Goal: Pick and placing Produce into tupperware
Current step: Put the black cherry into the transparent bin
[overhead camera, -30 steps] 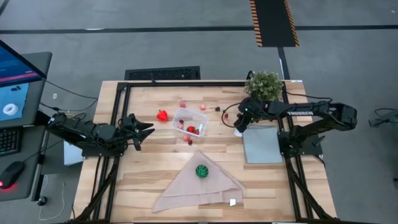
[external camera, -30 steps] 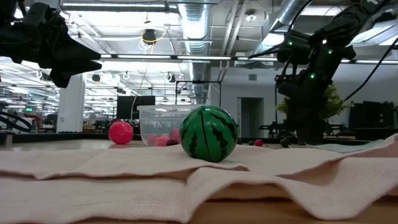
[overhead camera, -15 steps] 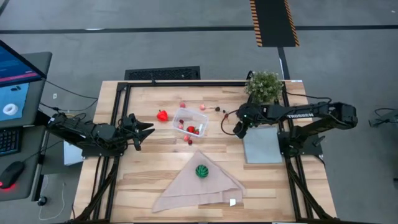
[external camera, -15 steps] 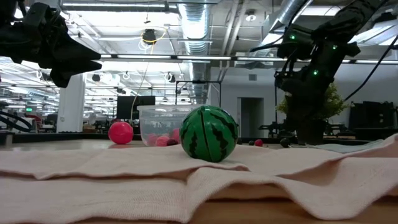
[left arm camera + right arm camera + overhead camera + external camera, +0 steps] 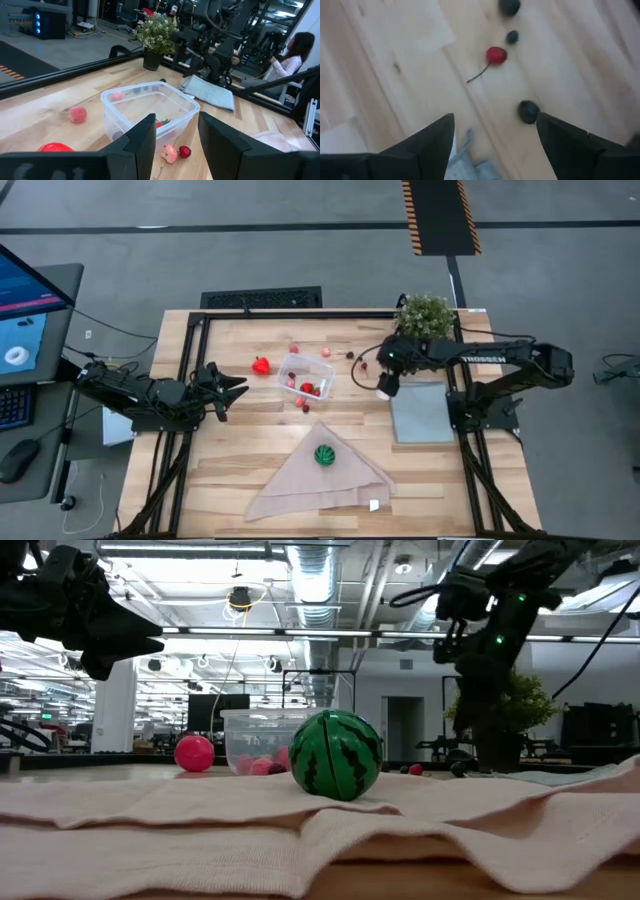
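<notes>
Right gripper (image 5: 495,135) spread wide above the cherry (image 5: 495,55).
You should centre both fingers around the cherry before closing.

From above, the small bits near the right gripper (image 5: 372,366) are too small to name, and so are the pieces inside the tupperware (image 5: 306,375). In the low view the folded cloth (image 5: 300,830) hides the desk surface and the foot of the green striped ball (image 5: 336,769), which in turn covers part of the tub. The right wrist picture is blurred: three dark berries (image 5: 528,111) show only as smudges. In the left wrist view, the red pepper-like piece (image 5: 55,147) is cut off by the dark fingers.
</notes>
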You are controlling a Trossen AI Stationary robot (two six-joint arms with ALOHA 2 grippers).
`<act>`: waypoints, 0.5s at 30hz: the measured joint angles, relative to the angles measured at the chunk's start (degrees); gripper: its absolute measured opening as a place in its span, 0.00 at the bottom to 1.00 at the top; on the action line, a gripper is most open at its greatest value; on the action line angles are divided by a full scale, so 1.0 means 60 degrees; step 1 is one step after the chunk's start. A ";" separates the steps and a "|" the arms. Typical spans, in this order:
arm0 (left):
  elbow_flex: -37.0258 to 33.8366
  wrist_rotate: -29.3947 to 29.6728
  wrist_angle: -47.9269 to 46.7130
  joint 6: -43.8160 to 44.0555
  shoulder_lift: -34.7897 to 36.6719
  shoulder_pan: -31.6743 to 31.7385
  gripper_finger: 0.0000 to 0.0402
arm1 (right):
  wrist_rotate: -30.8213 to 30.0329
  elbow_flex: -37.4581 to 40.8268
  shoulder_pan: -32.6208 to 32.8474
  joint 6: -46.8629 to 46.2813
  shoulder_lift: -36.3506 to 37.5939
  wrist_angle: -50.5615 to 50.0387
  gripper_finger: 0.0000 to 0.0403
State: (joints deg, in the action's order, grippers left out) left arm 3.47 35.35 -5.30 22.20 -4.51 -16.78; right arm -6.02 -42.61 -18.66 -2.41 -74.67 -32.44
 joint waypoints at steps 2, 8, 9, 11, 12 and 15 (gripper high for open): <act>0.0000 0.0003 0.0000 -0.0010 0.0000 0.0000 0.35 | 0.0020 -0.0358 -0.0146 0.0361 -0.0312 -0.0627 0.76; 0.0000 0.0000 0.0003 -0.0029 0.0000 0.0000 0.35 | 0.0013 -0.1722 -0.0434 0.0848 -0.2011 -0.2225 0.76; 0.0000 0.0003 0.0000 -0.0029 0.0000 0.0000 0.35 | 0.0010 -0.2021 -0.0434 0.1025 -0.2285 -0.2430 0.76; 0.0000 0.0002 0.0000 -0.0029 -0.0001 -0.0001 0.35 | 0.0023 -0.2649 -0.0368 0.1429 -0.2859 -0.3037 0.76; 0.0000 0.0002 0.0000 -0.0029 -0.0002 0.0000 0.35 | 0.0037 -0.2971 -0.0312 0.1600 -0.3158 -0.3321 0.76; 0.0002 0.0004 0.0000 -0.0029 -0.0009 -0.0002 0.35 | 0.0034 -0.3828 -0.0119 0.2047 -0.3877 -0.3809 0.76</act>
State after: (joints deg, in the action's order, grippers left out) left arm 3.48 35.38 -5.30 22.02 -4.57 -16.79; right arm -5.82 -65.58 -19.37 9.87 -97.94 -55.30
